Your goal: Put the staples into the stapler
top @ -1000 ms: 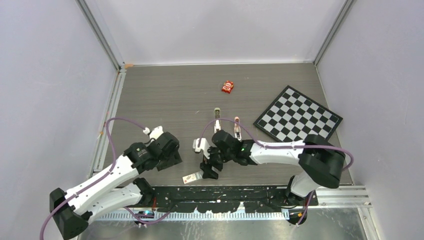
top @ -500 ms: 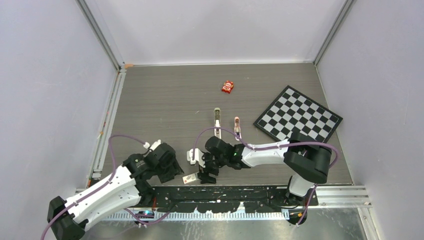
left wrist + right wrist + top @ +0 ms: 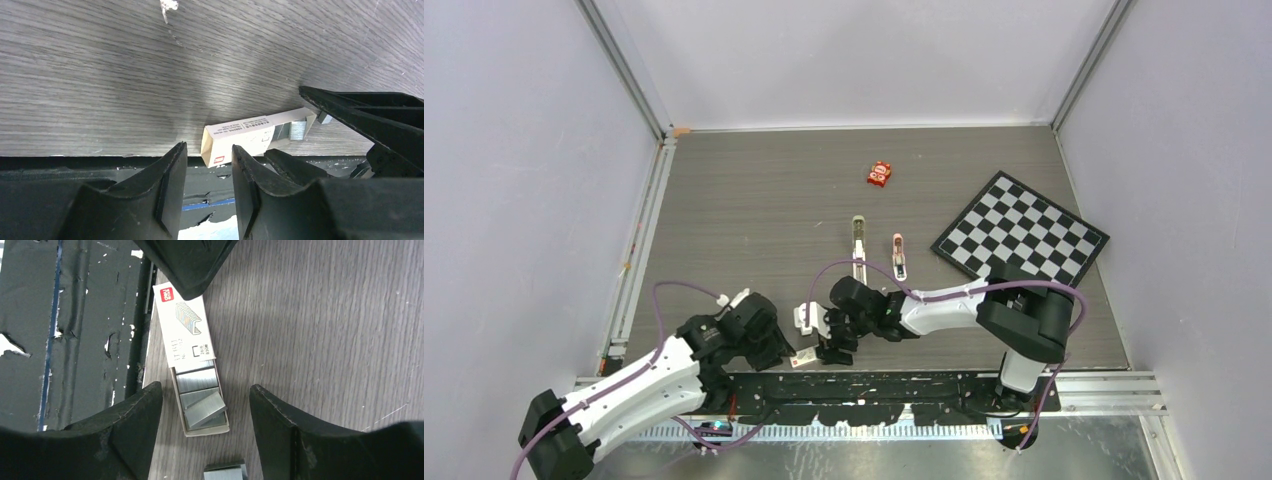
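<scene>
The staples [image 3: 199, 394] are silvery blocks in the pulled-out tray of a small white-and-red box [image 3: 184, 322]; one block is tilted. Another loose block [image 3: 225, 473] lies just outside the tray. My right gripper [image 3: 205, 387] is open with its jaws on either side of the tray's open end. My left gripper [image 3: 209, 147] is open, and the box's closed end [image 3: 240, 137] sits just beyond its fingertips. In the top view the box [image 3: 803, 357] lies at the near table edge between the left gripper [image 3: 781, 350] and the right gripper [image 3: 828, 345]. The olive-grey stapler [image 3: 858, 243] lies farther back.
A short pink-and-white piece [image 3: 899, 256] lies right of the stapler. A red packet [image 3: 880, 173] sits toward the back. A checkerboard [image 3: 1021, 232] lies at the right. The black rail [image 3: 874, 385] runs right in front of the box, along the near edge.
My right gripper has moved left and toward the near edge, onto the box. My left arm has drawn back and swung right, bringing its fingertips up to the box's other end.
</scene>
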Available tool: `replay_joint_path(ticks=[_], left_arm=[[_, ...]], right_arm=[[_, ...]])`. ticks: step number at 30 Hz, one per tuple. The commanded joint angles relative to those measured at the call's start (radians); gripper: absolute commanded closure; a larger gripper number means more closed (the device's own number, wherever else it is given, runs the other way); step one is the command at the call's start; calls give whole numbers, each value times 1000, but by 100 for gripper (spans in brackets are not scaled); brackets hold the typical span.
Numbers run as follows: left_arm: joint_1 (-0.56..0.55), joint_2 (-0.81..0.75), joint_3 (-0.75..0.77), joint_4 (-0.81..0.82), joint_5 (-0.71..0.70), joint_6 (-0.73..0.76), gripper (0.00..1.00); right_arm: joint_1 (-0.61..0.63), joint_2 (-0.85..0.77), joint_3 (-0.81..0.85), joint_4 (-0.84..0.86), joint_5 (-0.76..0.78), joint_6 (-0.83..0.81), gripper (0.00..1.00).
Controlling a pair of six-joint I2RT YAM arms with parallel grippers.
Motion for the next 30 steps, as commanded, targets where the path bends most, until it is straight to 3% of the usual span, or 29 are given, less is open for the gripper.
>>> replay_joint_path(ticks=[1,18,30], left_arm=[[4,-22,-35,89,19,-28,61],[4,-87,-85,155,49,-39,67],[3,-74,-87,156,-35,62,69]], right_arm=[[8,21,18,67,13,-21,33],[8,1,-21,90,13,-19,52],[8,-18,-52,104,17,-20,55]])
